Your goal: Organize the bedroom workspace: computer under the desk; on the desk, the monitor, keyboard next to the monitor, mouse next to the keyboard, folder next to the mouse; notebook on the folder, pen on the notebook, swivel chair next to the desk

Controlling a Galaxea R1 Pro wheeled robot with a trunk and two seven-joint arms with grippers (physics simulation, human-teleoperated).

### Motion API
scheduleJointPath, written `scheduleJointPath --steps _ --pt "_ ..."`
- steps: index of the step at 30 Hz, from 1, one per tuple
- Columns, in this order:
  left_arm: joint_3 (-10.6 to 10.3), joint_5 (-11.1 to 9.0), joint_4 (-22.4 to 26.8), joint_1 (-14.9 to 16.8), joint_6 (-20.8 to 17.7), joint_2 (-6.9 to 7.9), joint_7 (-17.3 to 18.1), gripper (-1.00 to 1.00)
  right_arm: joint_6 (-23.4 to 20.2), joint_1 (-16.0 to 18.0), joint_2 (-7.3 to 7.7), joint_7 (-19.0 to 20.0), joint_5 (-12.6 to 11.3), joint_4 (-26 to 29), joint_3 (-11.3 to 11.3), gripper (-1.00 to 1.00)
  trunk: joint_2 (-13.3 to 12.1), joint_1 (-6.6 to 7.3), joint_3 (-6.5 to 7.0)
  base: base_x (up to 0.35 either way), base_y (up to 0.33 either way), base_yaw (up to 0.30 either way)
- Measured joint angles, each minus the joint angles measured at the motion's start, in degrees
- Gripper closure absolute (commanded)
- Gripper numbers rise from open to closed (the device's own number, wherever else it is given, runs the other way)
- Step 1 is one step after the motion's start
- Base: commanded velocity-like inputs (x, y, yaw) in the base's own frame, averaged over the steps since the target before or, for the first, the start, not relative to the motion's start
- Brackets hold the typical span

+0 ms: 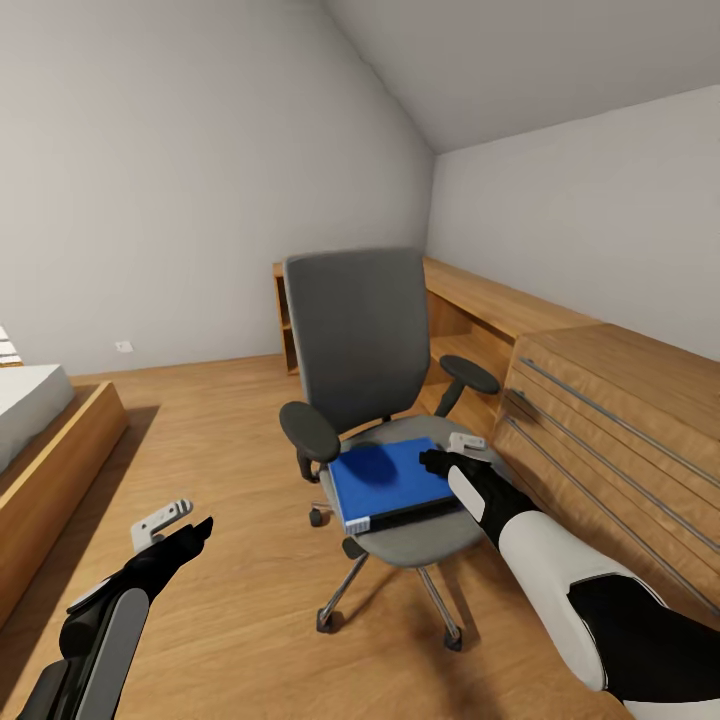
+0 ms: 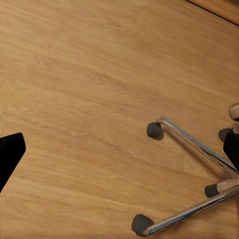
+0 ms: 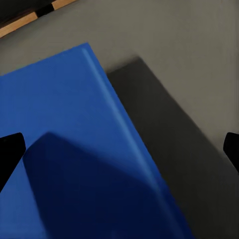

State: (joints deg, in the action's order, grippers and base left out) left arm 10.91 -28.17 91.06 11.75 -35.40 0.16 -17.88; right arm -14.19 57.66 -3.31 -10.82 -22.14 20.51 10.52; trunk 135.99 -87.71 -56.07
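On the left, the left gripper [image 1: 185, 525] is held low over the oak floor [image 1: 230, 440], near the viewer and well apart from the chair. In the left wrist view two dark fingertips show at the frame's side edges with nothing between the fingers, so the jaws are judged parted and empty; nothing is touched.

In the middle, the swivel chair [image 1: 365, 330] stands on the open floor, and the folder [image 1: 392, 482] lies flat on its grey seat. The transfer of the folder to the desk is therefore judged not yet done, and the placing of the chair beside the desk is likewise left.

On the right, the right gripper [image 1: 448, 455] is poised just over the folder's right edge. In the right wrist view its two fingertips [image 3: 11, 154] are spread wide at either side, above the folder [image 3: 64, 149] and seat; the jaws stand wide apart, and contact cannot be told.
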Motion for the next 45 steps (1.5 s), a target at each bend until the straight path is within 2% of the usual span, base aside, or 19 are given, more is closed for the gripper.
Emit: scheduleJointPath --steps 7,25,45 --pt "0.0 0.04 0.0 0.0 -0.01 0.0 0.0 -1.0 0.01 0.0 0.01 -0.06 0.25 -0.03 -0.04 -1.0 0.0 -0.02 0.0 -0.185 0.0 0.0" --pt "0.09 0.04 0.0 0.0 0.0 0.09 0.0 -1.0 -0.02 0.0 0.01 0.06 0.34 -0.02 -0.12 -1.0 0.0 0.0 0.0 -0.007 0.0 0.0" --pt "0.09 0.04 0.01 0.0 0.0 0.09 -0.01 -1.0 0.05 -0.03 0.04 0.3 -0.15 -0.83 -0.11 -1.0 -8.01 4.38 3.58 0.0 0.0 0.0"
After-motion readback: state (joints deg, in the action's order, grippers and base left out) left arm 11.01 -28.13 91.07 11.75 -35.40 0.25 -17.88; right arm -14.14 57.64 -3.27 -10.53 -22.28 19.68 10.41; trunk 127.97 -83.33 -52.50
